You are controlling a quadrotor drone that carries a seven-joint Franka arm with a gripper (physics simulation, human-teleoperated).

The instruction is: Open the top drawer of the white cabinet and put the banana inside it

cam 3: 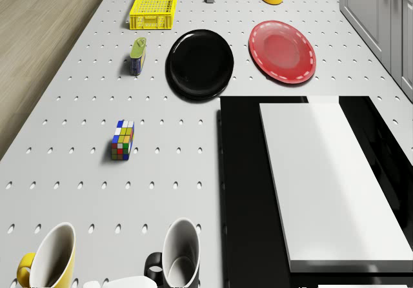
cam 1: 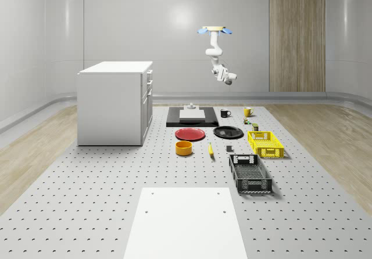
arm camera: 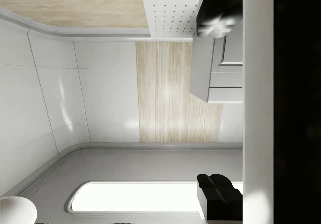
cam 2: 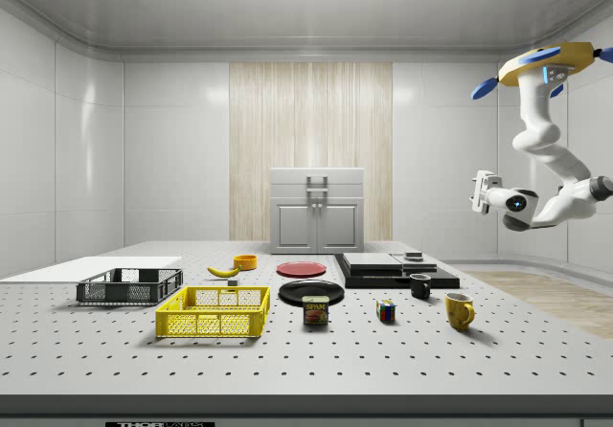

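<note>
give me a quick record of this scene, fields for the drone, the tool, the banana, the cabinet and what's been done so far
drone: hovers high over the table's far end, above the mugs
tool: in the air, far from cabinet and banana, holding nothing
banana: lies on the table beside the orange bowl
cabinet: white, drawers shut
progress: top drawer not yet opened, banana not yet picked
</note>
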